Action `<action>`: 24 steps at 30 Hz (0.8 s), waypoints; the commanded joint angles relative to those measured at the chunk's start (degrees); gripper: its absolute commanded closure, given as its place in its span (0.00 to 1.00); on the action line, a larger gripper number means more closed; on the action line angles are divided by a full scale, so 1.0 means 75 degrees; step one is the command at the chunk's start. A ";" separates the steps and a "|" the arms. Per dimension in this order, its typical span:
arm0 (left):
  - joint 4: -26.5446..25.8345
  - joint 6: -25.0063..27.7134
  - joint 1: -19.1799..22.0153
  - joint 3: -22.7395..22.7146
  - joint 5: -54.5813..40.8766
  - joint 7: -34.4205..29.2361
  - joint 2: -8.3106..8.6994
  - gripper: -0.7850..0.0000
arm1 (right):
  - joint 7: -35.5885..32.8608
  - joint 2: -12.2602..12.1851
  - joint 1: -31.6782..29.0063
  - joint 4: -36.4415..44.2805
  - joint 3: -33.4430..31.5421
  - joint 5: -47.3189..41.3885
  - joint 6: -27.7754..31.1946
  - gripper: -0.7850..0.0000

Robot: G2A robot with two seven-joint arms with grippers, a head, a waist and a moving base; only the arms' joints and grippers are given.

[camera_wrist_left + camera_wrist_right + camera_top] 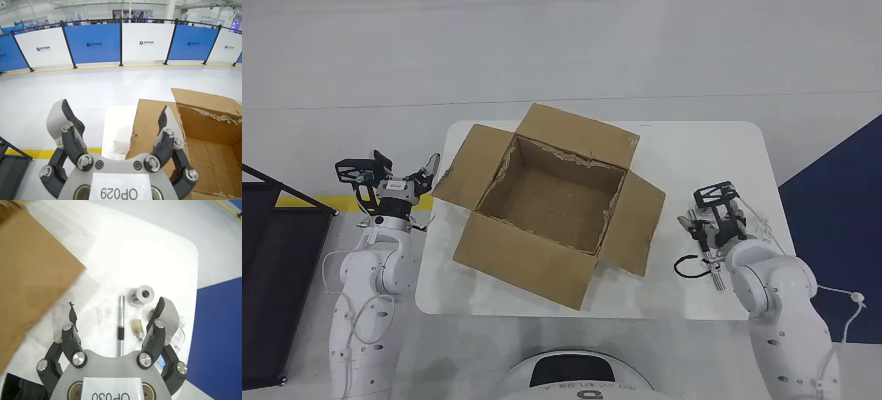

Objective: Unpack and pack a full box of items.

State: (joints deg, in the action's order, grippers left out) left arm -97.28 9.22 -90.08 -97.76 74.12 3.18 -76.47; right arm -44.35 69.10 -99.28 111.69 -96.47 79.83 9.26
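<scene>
An open cardboard box [552,205] stands in the middle of the white table [702,150], flaps spread, with nothing visible inside [208,151]. My left gripper [405,163] [115,108] hovers open at the table's left edge, beside the box's left flap [149,121], holding nothing. My right gripper [717,205] [116,306] is open above small items lying right of the box: a metal rod [121,313], a silver pulley [141,295], a small amber vial [136,326] and clear packets [179,336]. The box's right flap [28,275] lies close beside them.
A black rack [272,260] [11,161] stands on the floor left of the table. A blue floor area [842,200] borders the table's right side. A black cable [689,268] lies near the right arm. Bare tabletop shows behind the box on the right.
</scene>
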 commanded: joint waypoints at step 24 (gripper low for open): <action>0.0000 0.0000 0.0000 0.0000 0.0000 0.0000 0.0000 0.00 | -0.0580 -0.0135 0.0099 -0.1159 0.0063 0.0363 0.1158 0.66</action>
State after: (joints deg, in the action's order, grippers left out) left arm -97.28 9.22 -90.08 -97.76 74.12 3.18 -76.47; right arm -48.49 68.09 -98.82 103.28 -96.14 82.59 17.97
